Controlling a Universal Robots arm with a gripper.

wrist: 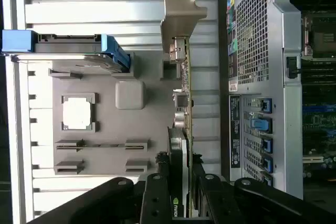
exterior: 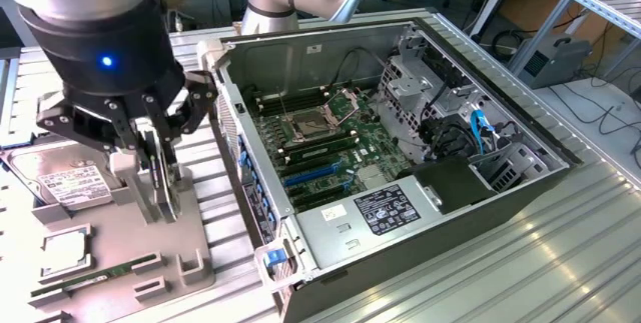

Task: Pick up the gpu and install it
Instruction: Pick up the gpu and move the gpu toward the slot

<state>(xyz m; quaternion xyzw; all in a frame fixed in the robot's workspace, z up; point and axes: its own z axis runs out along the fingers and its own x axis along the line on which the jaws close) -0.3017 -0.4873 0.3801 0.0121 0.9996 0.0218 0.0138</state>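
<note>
Graphics card [wrist: 184, 93], upright in grey tray [wrist: 105, 124]: gripped edgewise by gripper [wrist: 179, 177], fingers [wrist: 156, 192] closed on it. Straight vertical lift advised, bracket [wrist: 181, 14] kept clear.

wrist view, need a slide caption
end effector closed on the gpu standing on edge in the grey tray beside the open computer case

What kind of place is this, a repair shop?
More likely a robotics lab, set up for computer assembly: a robot arm whose fingers hold a gpu at a parts tray, beside an open computer case on an aluminium bench.
</note>
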